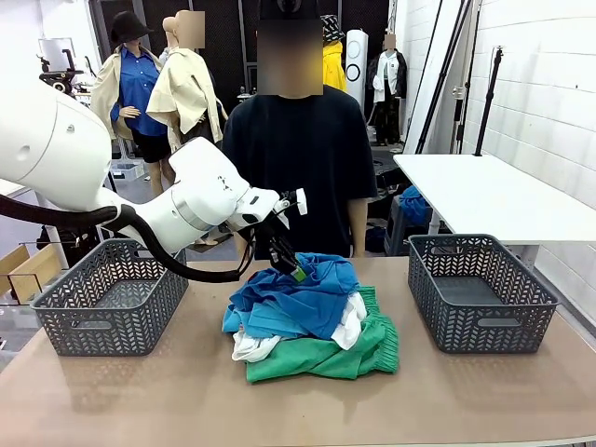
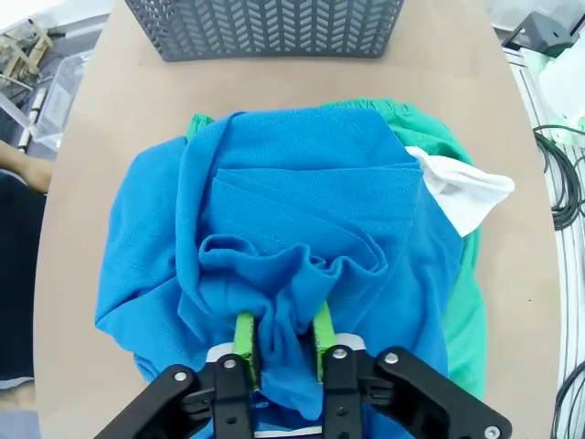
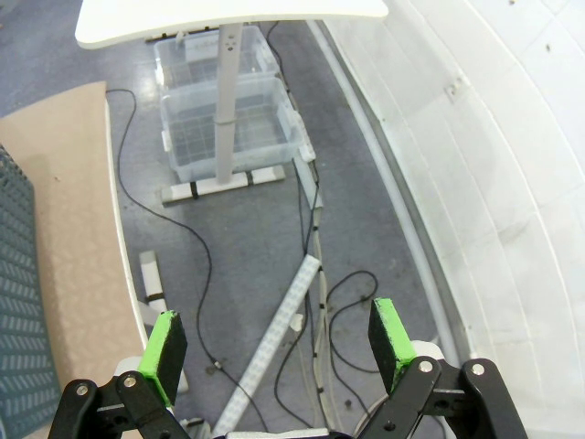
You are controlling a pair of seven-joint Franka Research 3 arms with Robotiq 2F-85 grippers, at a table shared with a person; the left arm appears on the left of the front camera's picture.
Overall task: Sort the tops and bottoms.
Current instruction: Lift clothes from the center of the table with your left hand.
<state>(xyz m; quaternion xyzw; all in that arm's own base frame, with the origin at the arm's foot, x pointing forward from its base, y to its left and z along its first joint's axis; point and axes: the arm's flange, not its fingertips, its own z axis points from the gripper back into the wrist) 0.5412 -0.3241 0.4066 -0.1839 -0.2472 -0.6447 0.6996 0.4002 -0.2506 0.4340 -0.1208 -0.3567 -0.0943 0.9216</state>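
Folds of soft blue shirt (image 2: pixel 302 201) sit pinched in left gripper (image 2: pixel 283 322); right gripper (image 3: pixel 279 340) gapes.

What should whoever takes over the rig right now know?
Left gripper: shut on a fold of the blue shirt, topmost on the table.
Right gripper: open, holding nothing, over the floor beside the table.
White shirt and green shorts lie under the blue.
Done: nothing; left basket and right basket hold no clothes.
Left: lift the blue shirt, bin it, sort the rest.
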